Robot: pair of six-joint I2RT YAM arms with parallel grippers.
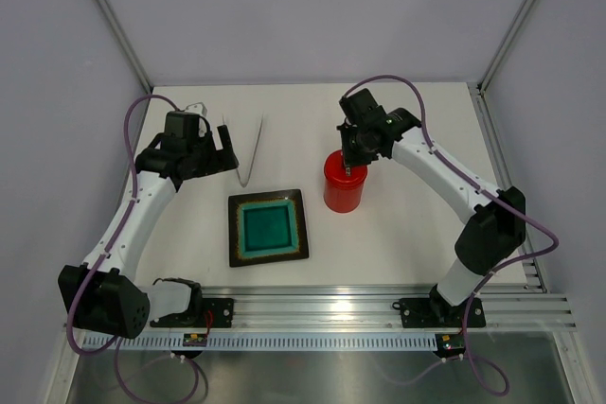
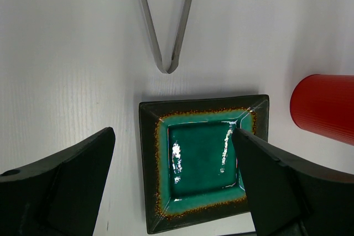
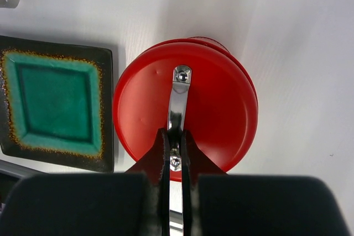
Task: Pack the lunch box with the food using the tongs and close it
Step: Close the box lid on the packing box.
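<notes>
**1. R arm.** Base at near-right table edge. Elbow bent, and the forearm runs inward to a pos. above the lunch box (image 1: 344, 198). Wrist pitched down, R gripper (image 3: 175, 136) pointing approx. straight down at the lid (image 3: 215, 103). Jaws pinched together on the lid's metal handle (image 3: 178, 95), gripping it near one end, w/ the strap running straight out from between the fingers. Lid lies over the canister mouth. A sliver of canister rim shows past the lid's far edge, so the lid sits slightly offset. Fully seated or not: cannot tell.

**2. L arm.** Base at near-left edge. Arm reaches up the left side, wrist turned inward toward the table centre. L gripper (image 2: 172, 135) hangs above the table (image 1: 379, 253), jaws spread wide, holding nothing. In the wrist view its fingers (image 2: 61, 192) frame the plate (image 2: 148, 153).

**3. Items.** Tongs (image 2: 167, 68) lie flat on the table between the L gripper and the lunch box, just beyond the plate's far edge, not touching it. Joined end points at the plate, and the arms spread away in a narrow V. Lunch box stands upright near the plate's right side, w/ a gap between.
</notes>
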